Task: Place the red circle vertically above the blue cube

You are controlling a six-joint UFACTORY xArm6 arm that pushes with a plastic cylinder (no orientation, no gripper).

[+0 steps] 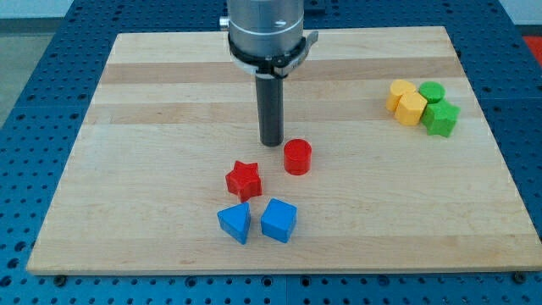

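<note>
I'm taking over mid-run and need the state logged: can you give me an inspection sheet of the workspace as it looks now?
Surface: wooden board, flat, on a blue perforated table.
Job's things: red circle sits toward the view's top of the blue cube, slightly right of it, apart.
Clutter: red star; blue wedge left of the cube; two yellow blocks and two green blocks clustered at the view's right.
Grippers: none; my tip is just left of the red circle; contact unclear.
Cables: nothing seen.
Surroundings: grey floor and something red seen beyond the table.
</note>
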